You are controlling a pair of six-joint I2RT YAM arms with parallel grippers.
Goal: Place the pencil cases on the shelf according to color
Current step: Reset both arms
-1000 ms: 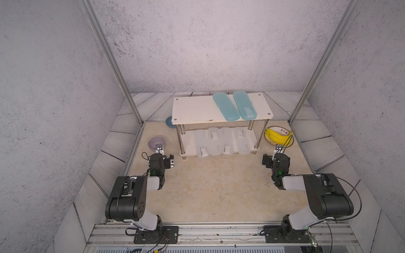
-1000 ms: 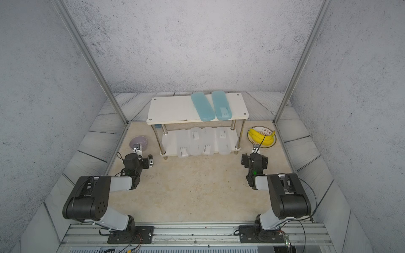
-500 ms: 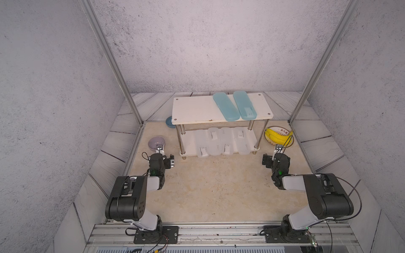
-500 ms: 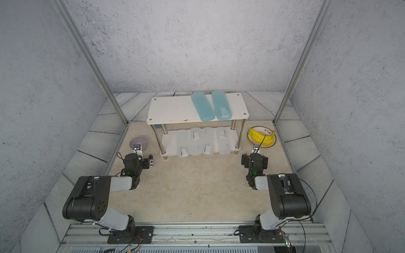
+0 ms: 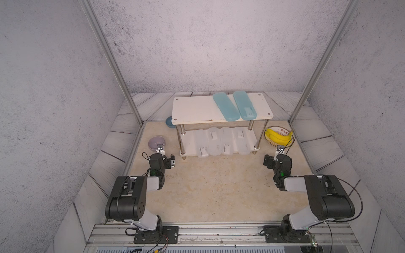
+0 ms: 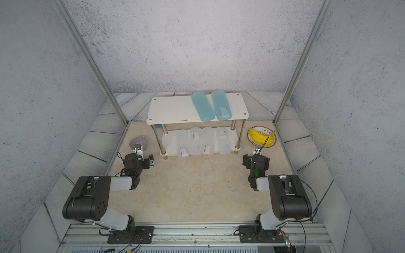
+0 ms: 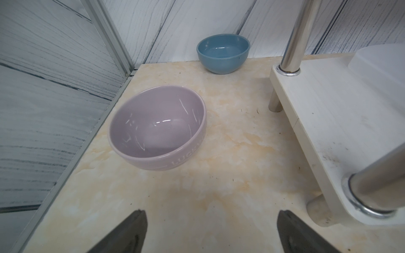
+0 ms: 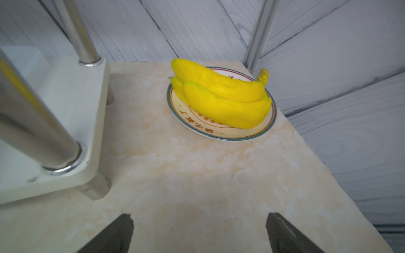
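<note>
The shelf (image 5: 195,109) stands at the back of the table in both top views. Two teal-blue pencil cases (image 5: 225,106) (image 5: 244,105) lie side by side on the right half of its top board. Several frosted white pencil cases (image 5: 215,142) lie in a row on its lower board (image 6: 168,140). Both arms reach forward over the table, their grippers just off the shelf's front legs. My left gripper (image 7: 211,212) is open over bare tabletop with nothing between its fingers. My right gripper (image 8: 199,215) is open and empty too. A corner of the lower board (image 7: 328,109) (image 8: 72,92) shows in each wrist view.
A lilac bowl (image 5: 156,142) (image 7: 157,127) sits just ahead of my left gripper. A blue bowl (image 7: 223,52) stands behind it by the shelf's left legs. A plate (image 8: 197,129) with yellow bananas (image 8: 219,94) (image 5: 278,135) sits right of the shelf, ahead of my right gripper.
</note>
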